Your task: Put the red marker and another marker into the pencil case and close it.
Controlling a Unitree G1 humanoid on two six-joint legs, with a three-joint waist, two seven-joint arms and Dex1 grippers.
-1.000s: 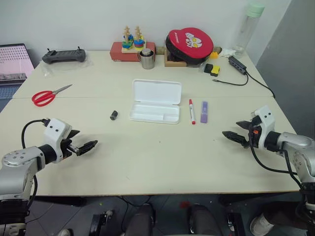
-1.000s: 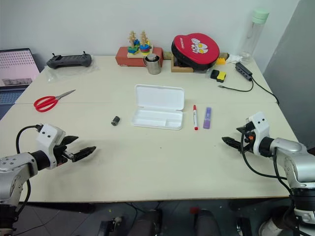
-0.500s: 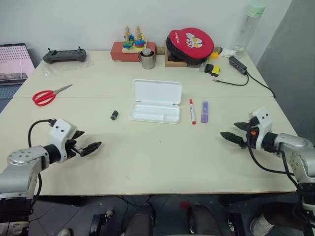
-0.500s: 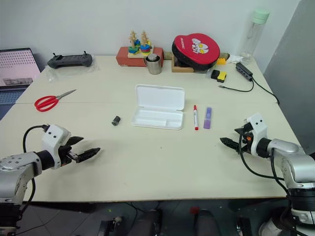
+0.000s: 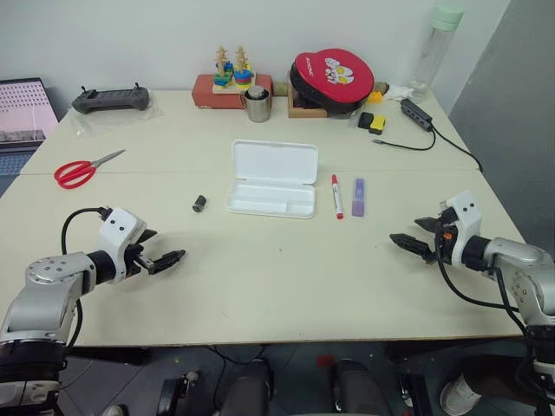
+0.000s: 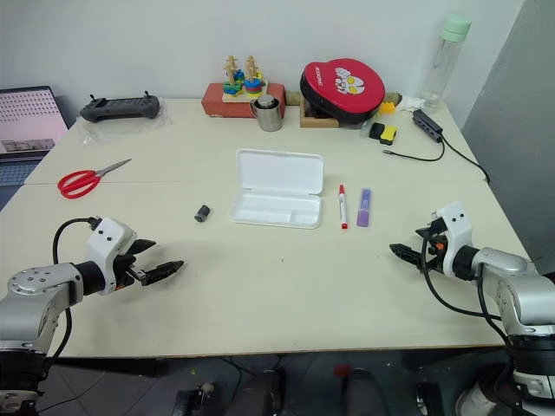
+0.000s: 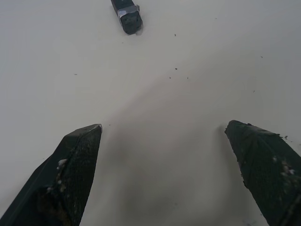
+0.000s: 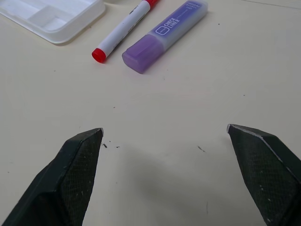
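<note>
The pencil case (image 5: 276, 162) lies open at the table's middle, its white lid folded back and its tray empty. Just to its right lie the red marker (image 5: 336, 196) and, beside it, the purple marker (image 5: 359, 198), side by side and apart. The right wrist view shows the red marker (image 8: 121, 34), the purple marker (image 8: 164, 34) and a corner of the pencil case (image 8: 51, 16) ahead of my open right gripper (image 8: 164, 129). That right gripper (image 5: 405, 230) hovers near the table's right side, empty. My left gripper (image 5: 169, 247) is open and empty over the front left of the table.
A small black cylinder (image 5: 199, 203) lies left of the case and shows ahead of the left fingers (image 7: 127, 15). Red scissors (image 5: 80, 171) lie at far left. Along the back stand a controller (image 5: 108, 99), a stacking toy (image 5: 230, 80), a metal cup (image 5: 256, 104), a red round case (image 5: 334, 78) and a bottle (image 5: 438, 43).
My left gripper has edged slightly toward the table's middle. The right gripper and the things on the table have kept still.
</note>
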